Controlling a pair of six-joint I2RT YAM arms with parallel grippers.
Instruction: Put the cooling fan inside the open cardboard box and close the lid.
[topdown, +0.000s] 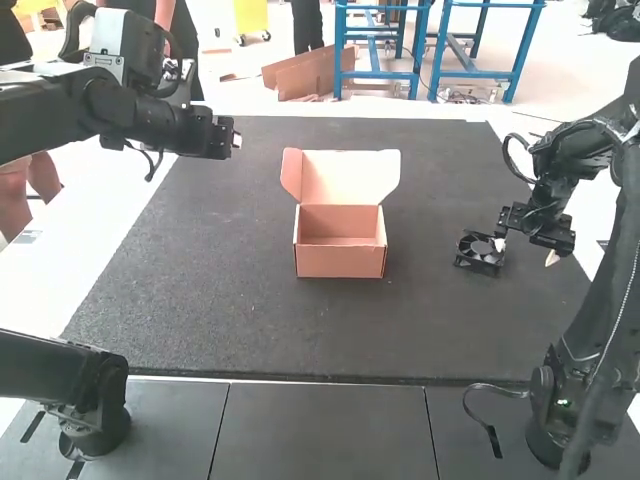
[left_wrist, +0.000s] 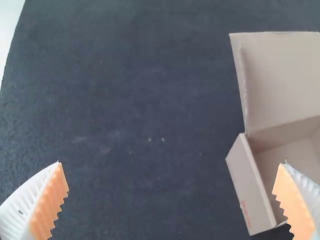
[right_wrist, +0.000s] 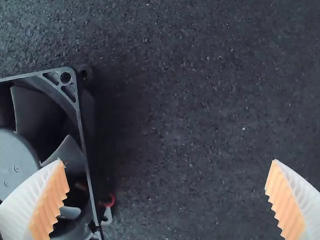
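Black cooling fan (right_wrist: 45, 145) lies flat on the dark, grainy mat (right_wrist: 200, 75), one frame corner with its screw hole visible. Right gripper (right_wrist: 166, 165) is above it, jaws spread wide. One ribbed white finger overlaps the fan; the other is over bare mat.

Robotics lab: black mat (topdown: 220, 300) on white table (topdown: 60, 260), left arm (topdown: 60, 110), right arm (topdown: 590, 140)

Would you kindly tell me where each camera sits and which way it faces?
High view: above and behind, facing forward and down at the cardboard box and cooling fan; left arm and right arm show.
Left wrist view: on the left wrist, facing down; its open fingers show; shares the box with the high view.
Right wrist view: on the right wrist, facing down; its open fingers show; shares the fan likewise.
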